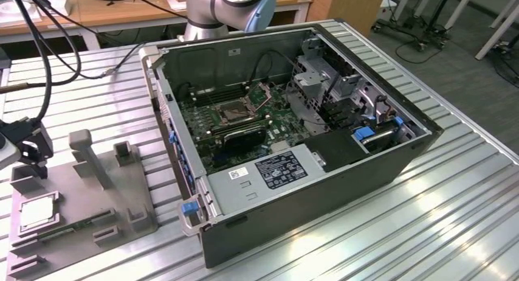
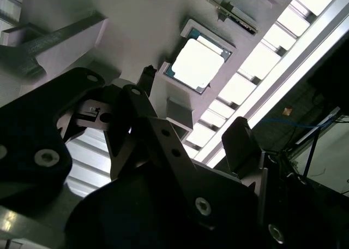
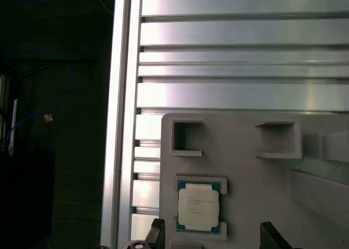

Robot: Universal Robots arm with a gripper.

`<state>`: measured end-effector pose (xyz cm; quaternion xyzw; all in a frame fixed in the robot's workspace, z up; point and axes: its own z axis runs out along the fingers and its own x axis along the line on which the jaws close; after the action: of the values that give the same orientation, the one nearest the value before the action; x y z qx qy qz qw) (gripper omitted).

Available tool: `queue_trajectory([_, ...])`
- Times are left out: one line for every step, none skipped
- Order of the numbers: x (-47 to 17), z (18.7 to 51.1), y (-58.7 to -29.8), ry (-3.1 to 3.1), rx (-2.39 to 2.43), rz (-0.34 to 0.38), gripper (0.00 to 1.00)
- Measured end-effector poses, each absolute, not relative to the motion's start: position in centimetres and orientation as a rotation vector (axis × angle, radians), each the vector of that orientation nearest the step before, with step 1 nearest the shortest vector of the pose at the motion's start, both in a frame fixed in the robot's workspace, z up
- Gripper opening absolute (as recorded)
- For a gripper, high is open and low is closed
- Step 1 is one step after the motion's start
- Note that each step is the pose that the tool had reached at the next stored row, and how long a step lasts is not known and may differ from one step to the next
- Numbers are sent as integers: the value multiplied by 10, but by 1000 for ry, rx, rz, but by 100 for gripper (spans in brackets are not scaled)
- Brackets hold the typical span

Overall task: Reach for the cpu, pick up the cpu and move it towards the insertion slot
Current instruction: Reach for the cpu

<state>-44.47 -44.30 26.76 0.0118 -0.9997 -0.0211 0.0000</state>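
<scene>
A: Biggest first?
B: Slatted alu table (image 1: 454, 220), under everything. Then the computer case (image 1: 341, 171), open side up, toward the exterior view's right.

A: Inside?
B: Green motherboard (image 1: 235, 126) on the case floor. Insertion slot (image 1: 230, 114) roughly mid-board: shiny metal frame, dark centre.

A: And toward the exterior view's left?
B: Grey tray (image 1: 89, 196), flat on the table just beside the case, w/ upright posts and square recesses. Long green memory strip (image 1: 69, 226) bedded along one edge.

A: Gripper?
B: Gripper (image 1: 33, 162) at the exterior view's far left, over the tray's far end, well apart from the case. Jaws spread wide, gripping nothing. In the first wrist view, gripper (image 3: 214, 230) right over the chip's recess, one dark fingertip each side of it; fingertips (image 3: 270, 232) clear of the chip. Same spread in the second wrist view, gripper (image 2: 192, 100) w/ tray between the tips.

A: Smallest: the chip?
B: Cpu (image 1: 36, 213), lying flat in a square recess of the tray, pale silver top up (thin darker rim plain in both wrist views: cpu (image 3: 198, 206), cpu (image 2: 198, 63)). Not lifted, not at the slot; well apart from the motherboard.
</scene>
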Motion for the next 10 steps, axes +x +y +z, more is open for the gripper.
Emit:
queue_trajectory([-445, 267, -443, -3141, 37, -66, 76])
queue_trajectory([-445, 267, -443, -3141, 37, -66, 76])
queue_trajectory([-445, 267, -443, -3141, 37, -67, 76])
queue_trajectory([-445, 267, -443, -3141, 37, -67, 76])
queue_trajectory([-445, 267, -443, -3141, 37, -67, 76])
queue_trajectory([-445, 267, -443, -3141, 37, -67, 76])
queue_trajectory([-445, 267, -443, -3141, 37, -66, 76])
queue_trajectory([-445, 267, -443, -3141, 37, -67, 76])
queue_trajectory([-445, 267, -443, -3141, 37, -67, 76])
queue_trajectory([-445, 267, -443, -3141, 37, -67, 76])
